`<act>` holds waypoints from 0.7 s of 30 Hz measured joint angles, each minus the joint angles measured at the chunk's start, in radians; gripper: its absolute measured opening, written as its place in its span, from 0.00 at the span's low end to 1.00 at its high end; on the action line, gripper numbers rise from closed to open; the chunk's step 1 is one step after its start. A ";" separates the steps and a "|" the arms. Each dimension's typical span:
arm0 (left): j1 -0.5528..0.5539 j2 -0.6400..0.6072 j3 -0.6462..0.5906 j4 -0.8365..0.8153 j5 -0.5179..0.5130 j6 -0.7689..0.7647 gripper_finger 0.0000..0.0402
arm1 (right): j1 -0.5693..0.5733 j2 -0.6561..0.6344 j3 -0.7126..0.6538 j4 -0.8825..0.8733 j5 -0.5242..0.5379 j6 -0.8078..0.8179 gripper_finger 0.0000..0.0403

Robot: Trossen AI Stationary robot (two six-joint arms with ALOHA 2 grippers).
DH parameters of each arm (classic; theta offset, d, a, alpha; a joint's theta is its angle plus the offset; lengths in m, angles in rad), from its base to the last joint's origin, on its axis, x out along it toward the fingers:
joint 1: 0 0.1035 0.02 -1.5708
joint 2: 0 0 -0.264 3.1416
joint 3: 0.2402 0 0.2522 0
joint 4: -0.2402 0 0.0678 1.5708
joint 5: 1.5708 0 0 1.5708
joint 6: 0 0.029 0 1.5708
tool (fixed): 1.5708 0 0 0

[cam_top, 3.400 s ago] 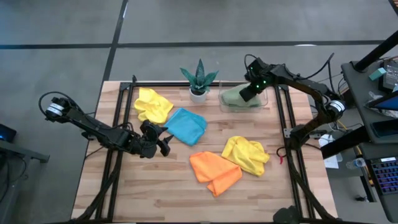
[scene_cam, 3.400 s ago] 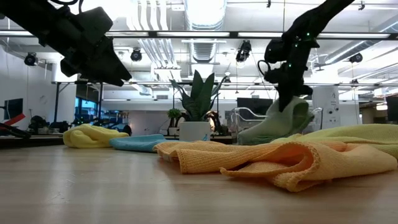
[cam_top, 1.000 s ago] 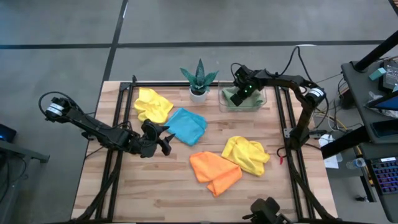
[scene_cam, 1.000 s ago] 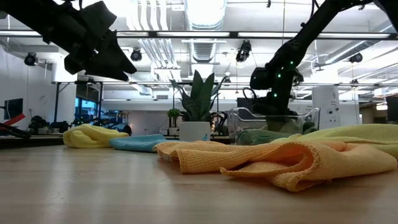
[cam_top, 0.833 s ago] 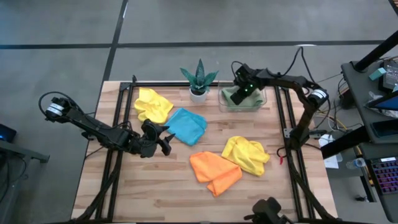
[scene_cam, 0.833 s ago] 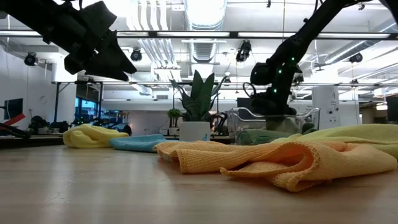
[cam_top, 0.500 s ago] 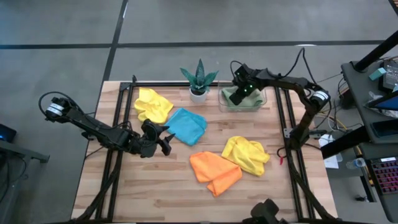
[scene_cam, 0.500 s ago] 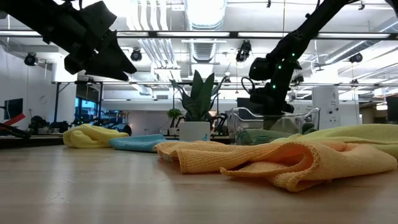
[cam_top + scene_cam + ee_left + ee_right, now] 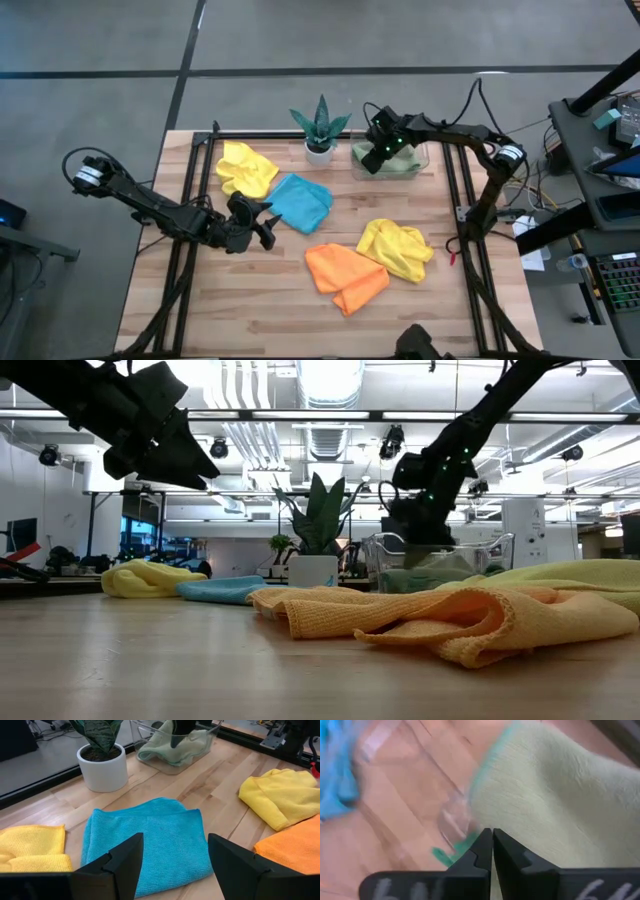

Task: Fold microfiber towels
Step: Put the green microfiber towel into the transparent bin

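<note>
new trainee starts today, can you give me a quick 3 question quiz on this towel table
1. True or false: the sage green towel lies inside the clear tray.
2. Which towel lies just ahead of the left tool? A) orange B) blue C) yellow
3. Fill in: the right tool is ____ (open/shut).

Key: 1 true. 2 B, the blue towel. 3 shut.
</note>
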 joint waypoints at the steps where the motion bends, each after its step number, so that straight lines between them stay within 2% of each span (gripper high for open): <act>1: 0.000 0.000 0.000 0.000 0.000 0.000 0.52 | 0.001 0.000 0.011 0.002 0.002 0.005 0.02; 4: 0.000 0.000 0.000 0.000 0.000 0.000 0.52 | -0.001 0.000 0.045 0.000 0.065 -0.015 0.02; 9: 0.000 0.000 0.000 0.000 0.000 0.000 0.52 | 0.001 0.000 0.073 -0.061 0.280 -0.129 0.02; 21: 0.000 0.000 0.000 0.000 0.000 0.002 0.52 | -0.001 -0.001 0.005 -0.087 0.571 -0.165 0.02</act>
